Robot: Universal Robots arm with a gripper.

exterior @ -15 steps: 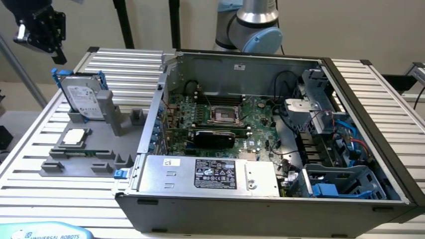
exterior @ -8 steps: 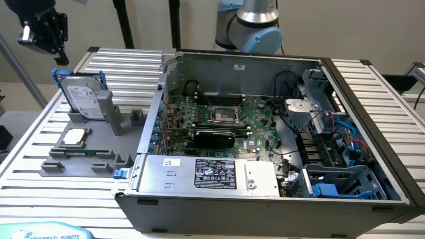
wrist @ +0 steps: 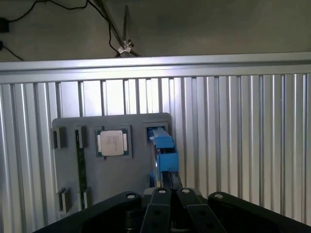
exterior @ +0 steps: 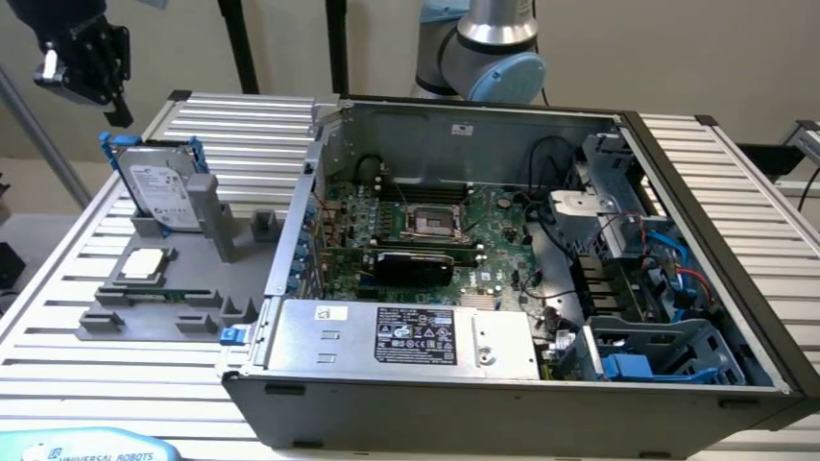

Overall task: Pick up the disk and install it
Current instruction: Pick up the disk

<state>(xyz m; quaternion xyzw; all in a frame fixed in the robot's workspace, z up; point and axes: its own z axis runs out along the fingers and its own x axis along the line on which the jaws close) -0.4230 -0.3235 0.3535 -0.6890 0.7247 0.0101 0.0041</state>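
One closed, empty gripper (wrist: 170, 178) hangs pointing downward, just above the upright disk (exterior: 167, 192).

- The case (exterior: 513, 408) is set on the bench (exterior: 731, 173), toward the exterior view's right edge.
- The tray (exterior: 141, 327) is laid just beside the case, at the exterior view's left.
- The disk (exterior: 164, 192) is stood upright at the tray's far edge.
- The chip (exterior: 144, 264) is laid on the tray, before the disk.
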